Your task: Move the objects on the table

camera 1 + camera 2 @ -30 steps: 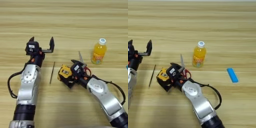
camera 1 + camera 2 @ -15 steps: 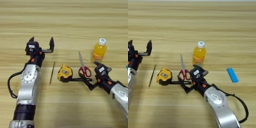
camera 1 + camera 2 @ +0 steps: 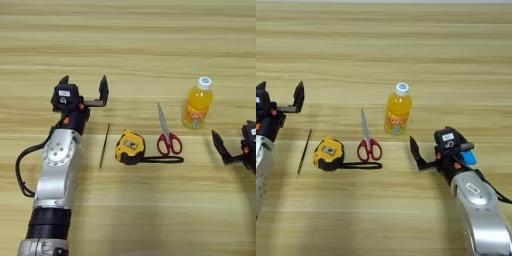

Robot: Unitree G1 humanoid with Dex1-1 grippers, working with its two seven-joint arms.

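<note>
Arms were seen lowest in the frame, one rising from the lower left and one from the lower right, with the worktop (image 3: 128, 40) of light wood planks filling the rest.

At centre frame the task's things were laid in a loose row. The thin dark rod (image 3: 104, 145) was set almost upright in the picture, left of centre. Just beside it to the right the tape measure (image 3: 130, 147) was lying flat, its black strap loop (image 3: 162, 159) stretched rightward under the handles of the red-handled scissors (image 3: 166, 132), whose closed blades were pointed up the frame. The orange-drink bottle (image 3: 198, 103) was standing upright, cap on, up and to the right of the scissors. A small blue object (image 3: 468, 157) was partly hidden behind the right arm in the right eye view.

The spacing was judged to leave each thing open to a separate grasp.

The right gripper (image 3: 433, 152) was held near the worktop at right of centre, below and right of the bottle and apart from it; its jaws were spread wide, and nothing was held or touched. The left gripper (image 3: 84, 91) was placed further up, in the upper left of the row, above the rod and clear of it, jaws likewise wide apart and empty.
</note>
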